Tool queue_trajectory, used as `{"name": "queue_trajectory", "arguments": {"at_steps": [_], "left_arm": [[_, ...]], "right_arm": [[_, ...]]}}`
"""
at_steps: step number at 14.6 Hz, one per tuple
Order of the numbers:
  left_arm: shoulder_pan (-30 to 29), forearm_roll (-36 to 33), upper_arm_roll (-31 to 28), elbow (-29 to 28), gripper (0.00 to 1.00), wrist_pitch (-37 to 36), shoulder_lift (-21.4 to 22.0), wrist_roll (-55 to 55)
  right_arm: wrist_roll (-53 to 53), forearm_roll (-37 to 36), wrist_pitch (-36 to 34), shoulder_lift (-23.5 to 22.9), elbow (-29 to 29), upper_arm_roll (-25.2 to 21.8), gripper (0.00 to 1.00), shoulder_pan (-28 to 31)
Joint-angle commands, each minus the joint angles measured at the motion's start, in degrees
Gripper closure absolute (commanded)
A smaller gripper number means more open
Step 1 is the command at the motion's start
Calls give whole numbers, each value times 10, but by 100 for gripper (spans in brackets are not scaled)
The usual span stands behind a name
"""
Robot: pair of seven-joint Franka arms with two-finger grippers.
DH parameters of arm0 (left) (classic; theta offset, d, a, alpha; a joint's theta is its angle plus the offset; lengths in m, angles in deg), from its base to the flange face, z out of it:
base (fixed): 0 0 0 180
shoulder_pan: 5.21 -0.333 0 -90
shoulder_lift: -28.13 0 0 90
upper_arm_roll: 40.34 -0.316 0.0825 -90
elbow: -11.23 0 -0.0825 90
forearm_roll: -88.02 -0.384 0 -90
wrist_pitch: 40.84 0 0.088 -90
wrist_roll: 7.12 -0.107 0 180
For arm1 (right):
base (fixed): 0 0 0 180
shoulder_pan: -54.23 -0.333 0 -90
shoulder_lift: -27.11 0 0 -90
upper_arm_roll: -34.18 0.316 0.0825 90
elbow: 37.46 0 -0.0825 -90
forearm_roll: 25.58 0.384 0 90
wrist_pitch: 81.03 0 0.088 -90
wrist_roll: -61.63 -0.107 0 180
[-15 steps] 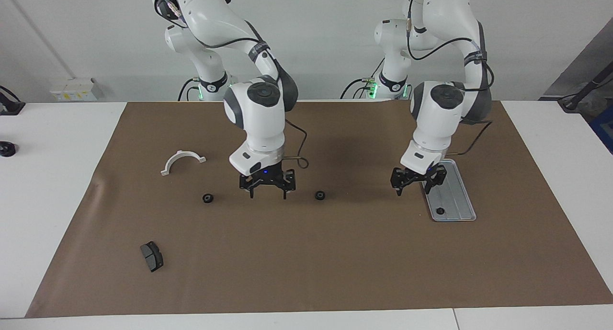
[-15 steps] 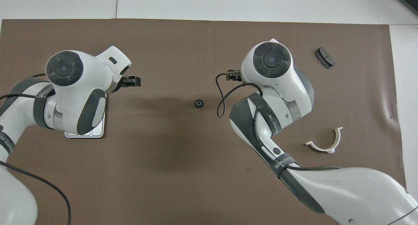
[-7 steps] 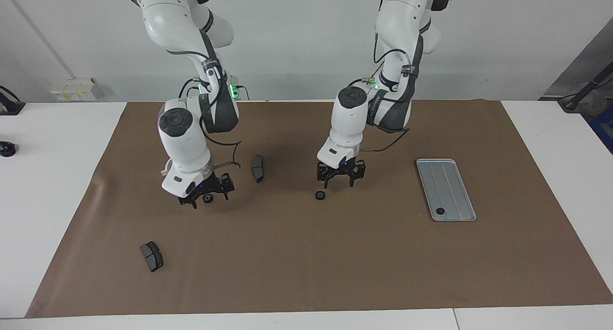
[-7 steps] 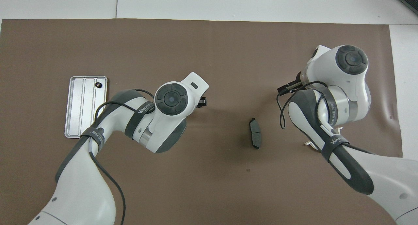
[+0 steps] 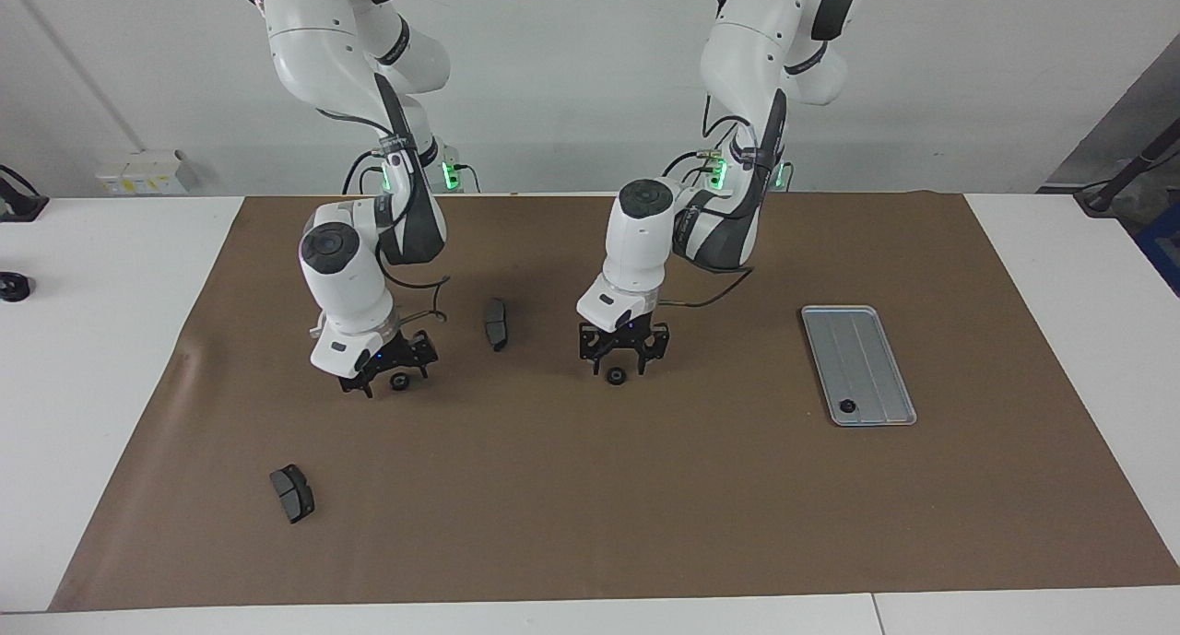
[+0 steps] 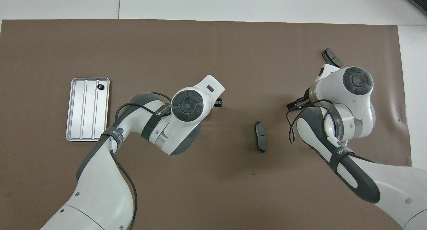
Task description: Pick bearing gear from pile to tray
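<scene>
Three small black bearing gears show. One (image 5: 846, 405) lies in the silver tray (image 5: 871, 340), at its corner farthest from the robots, and is seen again from overhead (image 6: 100, 86) in the tray (image 6: 80, 123). My left gripper (image 5: 619, 362) hangs open low over a second gear (image 5: 616, 376) at mid-table, fingers apart on either side above it. My right gripper (image 5: 387, 379) is down at the mat, open, with the third gear (image 5: 399, 381) between its fingers. From overhead both arms hide these two gears.
A dark curved pad (image 5: 496, 323) lies between the two grippers, nearer the robots. Another pad (image 5: 292, 492) lies far from the robots toward the right arm's end. The brown mat (image 5: 590, 506) covers the table.
The left gripper has swung from beside the tray to over the mid-table gear and come lower. The right gripper has moved toward its own end and settled around the other gear.
</scene>
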Motion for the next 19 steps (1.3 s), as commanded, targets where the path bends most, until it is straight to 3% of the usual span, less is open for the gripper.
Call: {"name": "queue_trajectory", "arguments": {"at_steps": [1, 4, 7, 9, 12, 13, 15, 16, 19], "left_arm": [[1, -4, -5, 4, 20, 22, -12, -1], [2, -5, -5, -18, 21, 44, -13, -2], [6, -8, -4, -27, 25, 44, -11, -5], [7, -8, -5, -26, 43, 36, -10, -5], [7, -8, -6, -22, 97, 18, -8, -3], [7, -8, -6, -21, 100, 3, -6, -1], [7, -10, -8, -14, 100, -51, 4, 1], [-1, -17, -8, -16, 100, -67, 24, 0], [-47, -20, -8, -38, 100, -99, 83, -13]], "right_arm": [[32, 19, 13, 27, -34, 6, 0, 12], [34, 19, 20, 26, -40, 6, 31, 15], [32, 20, 47, 21, -47, 6, 33, 19], [33, 20, 47, 21, -47, 6, 39, 20], [35, 56, 47, 22, -48, 6, 42, 20], [35, 58, 47, 22, -48, 6, 51, 19], [28, 60, 45, 22, -48, 6, 94, 18], [28, 60, 45, 22, -48, 6, 100, 15], [33, 60, 44, 22, -45, 5, 100, 18]]}}
